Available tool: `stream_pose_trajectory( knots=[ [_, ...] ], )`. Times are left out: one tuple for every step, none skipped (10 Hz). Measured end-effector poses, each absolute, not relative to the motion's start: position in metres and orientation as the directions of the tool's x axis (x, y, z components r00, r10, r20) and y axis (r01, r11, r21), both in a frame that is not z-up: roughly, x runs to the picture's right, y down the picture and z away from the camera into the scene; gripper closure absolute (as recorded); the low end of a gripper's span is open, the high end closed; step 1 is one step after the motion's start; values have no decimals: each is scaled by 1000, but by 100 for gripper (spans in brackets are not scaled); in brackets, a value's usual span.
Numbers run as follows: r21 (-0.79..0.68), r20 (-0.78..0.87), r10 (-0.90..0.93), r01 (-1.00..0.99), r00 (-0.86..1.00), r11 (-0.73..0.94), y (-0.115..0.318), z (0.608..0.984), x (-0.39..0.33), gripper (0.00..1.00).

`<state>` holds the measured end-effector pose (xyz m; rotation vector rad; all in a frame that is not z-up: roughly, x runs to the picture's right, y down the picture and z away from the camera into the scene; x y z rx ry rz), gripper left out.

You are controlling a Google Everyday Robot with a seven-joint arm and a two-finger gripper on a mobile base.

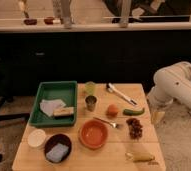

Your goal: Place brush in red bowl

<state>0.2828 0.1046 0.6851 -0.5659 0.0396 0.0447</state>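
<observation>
Though apart from brush (121,94), tool (157,116) beside table (120,149).

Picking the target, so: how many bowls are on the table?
3: red bowl front centre, maroon bowl front left, white bowl left of it. Gripper hangs beside the table, right side.

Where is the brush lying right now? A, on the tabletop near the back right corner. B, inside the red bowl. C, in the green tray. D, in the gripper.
A: the brush lies on the bare table near its back right corner, apart from the red bowl; the gripper hangs empty beside the table's right edge.
</observation>
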Motion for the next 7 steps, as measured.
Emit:
stream_pose_trajectory(
  knots=[
    [-534,-56,46,-69,997,843,104,686,283,20],
    [-535,-73,79,-106,994,838,101,690,280,20],
    [-539,-74,113,-135,991,832,94,699,270,20],
    [-543,-71,139,-155,988,825,90,705,264,20],
    [-546,-70,173,-183,982,817,87,709,262,20],
    [-545,-64,210,-210,976,811,82,712,259,20],
    [-537,-58,248,-240,967,809,75,717,254,20]
  ],
)
